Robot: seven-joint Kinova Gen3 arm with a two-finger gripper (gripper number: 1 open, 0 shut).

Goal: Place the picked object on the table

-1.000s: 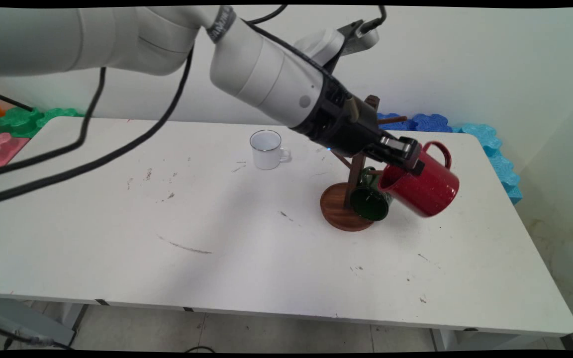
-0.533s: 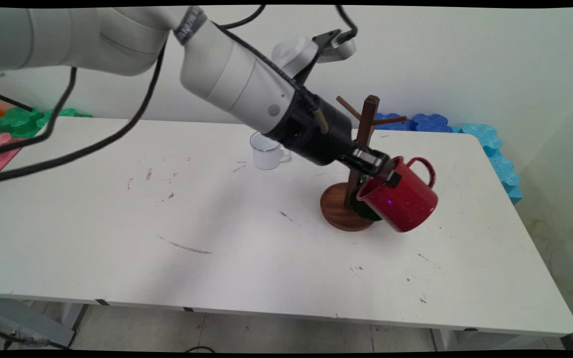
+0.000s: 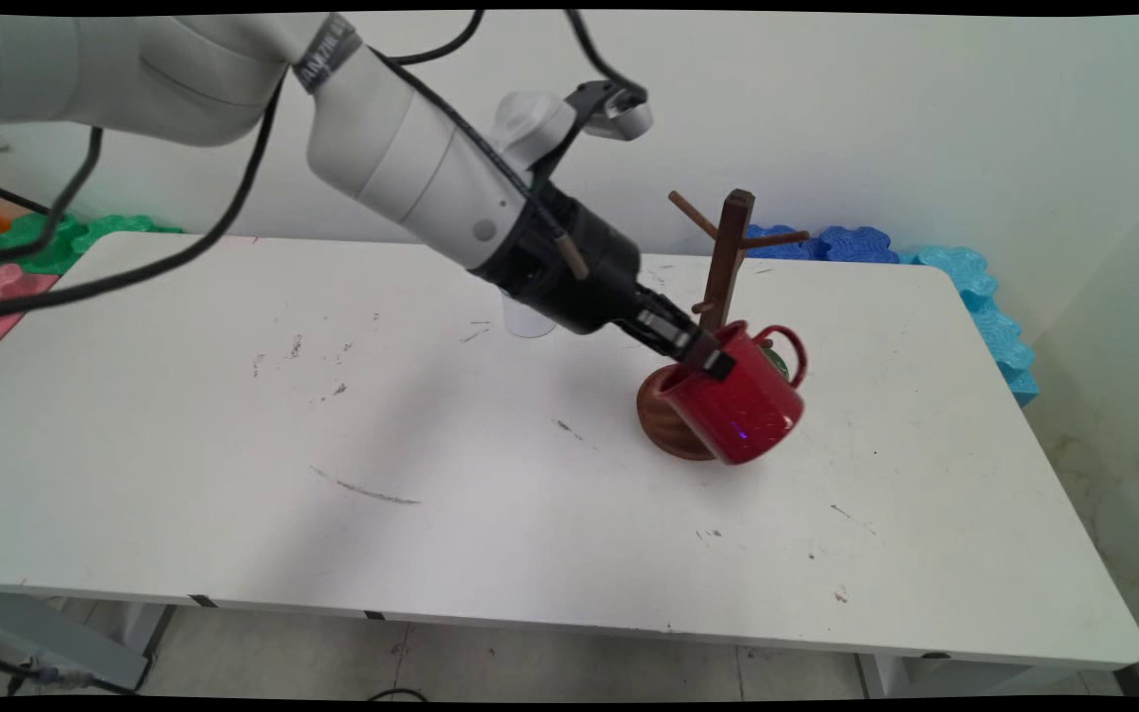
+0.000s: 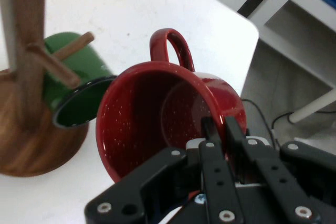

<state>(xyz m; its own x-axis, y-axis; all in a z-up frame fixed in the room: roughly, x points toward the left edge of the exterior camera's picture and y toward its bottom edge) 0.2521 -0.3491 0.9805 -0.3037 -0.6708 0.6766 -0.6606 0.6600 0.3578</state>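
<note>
My gripper (image 3: pixel 711 357) (image 4: pixel 219 129) is shut on the rim of a red speckled mug (image 3: pixel 740 405) (image 4: pixel 157 114), one finger inside and one outside. The mug hangs tilted just above the table, in front of a wooden mug tree (image 3: pixel 725 259) (image 4: pixel 23 51) with a round base (image 3: pixel 658 423). Its handle (image 3: pixel 792 348) (image 4: pixel 170 48) points away from the gripper. A green mug (image 4: pixel 79 87) hangs on a low peg of the tree; in the main view only a sliver of the green mug (image 3: pixel 776 362) shows behind the red one.
A white enamel cup (image 3: pixel 527 323) stands behind the arm, mostly hidden. Coloured foam blocks (image 3: pixel 975 287) line the table's far right edge and far left corner (image 3: pixel 55 237). The table's right edge (image 3: pixel 1074 494) lies well away from the tree.
The gripper has carried the red mug down and to the left, from beside the tree's right side to in front of its base, covering the green mug.
</note>
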